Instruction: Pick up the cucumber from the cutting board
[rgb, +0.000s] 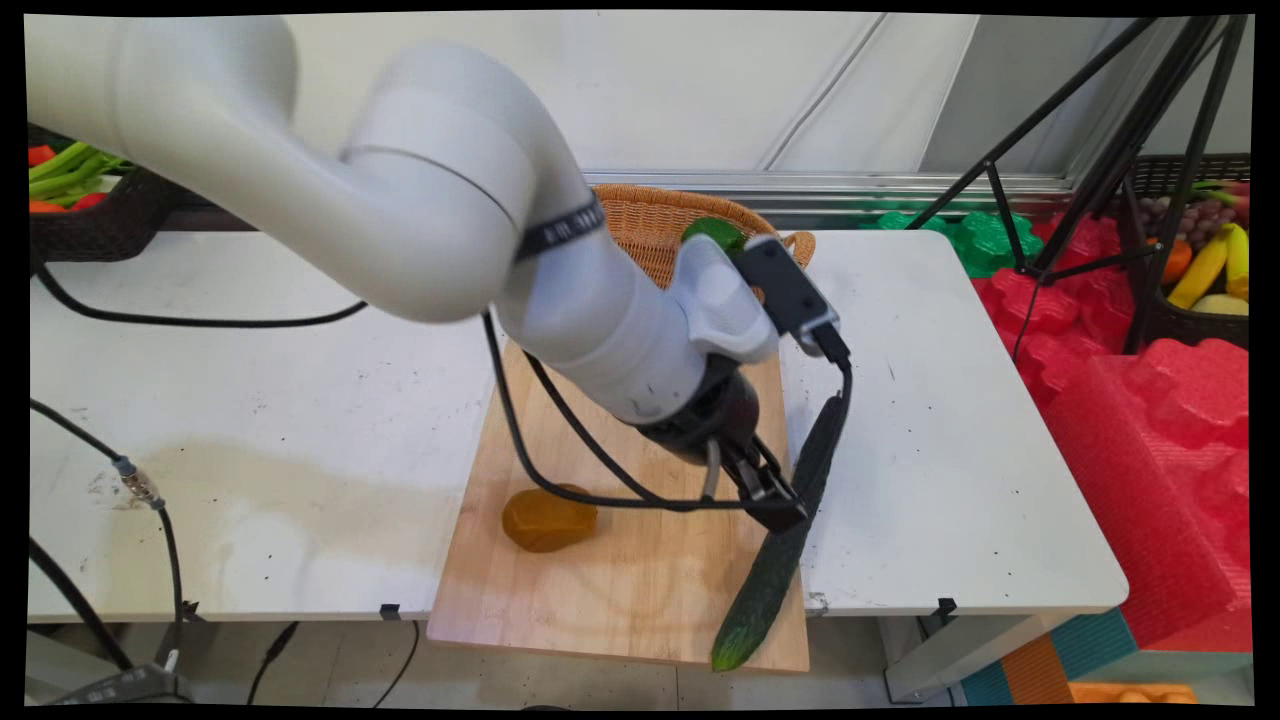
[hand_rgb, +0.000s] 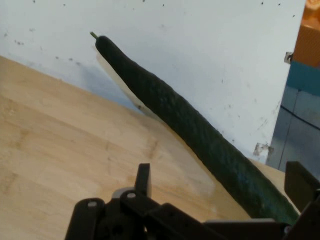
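A long dark green cucumber (rgb: 790, 530) lies along the right edge of a wooden cutting board (rgb: 600, 600), its near end sticking out past the board's front corner. My gripper (rgb: 775, 500) is low over the board, just left of the cucumber's middle, and is open. In the hand view the cucumber (hand_rgb: 190, 125) runs diagonally and passes between the spread fingers (hand_rgb: 143, 180), close to the right one; the gripper (hand_rgb: 222, 182) holds nothing. A brownish-orange lump (rgb: 548, 518) rests on the board to the left.
A wicker basket (rgb: 650, 215) with a green item (rgb: 715, 235) stands behind the board. A dark basket of vegetables (rgb: 90, 200) is at the back left. Off the table's right side are red foam (rgb: 1150, 420), tripod legs (rgb: 1060, 150) and a fruit basket (rgb: 1200, 270). Black cables (rgb: 560, 440) hang from the arm.
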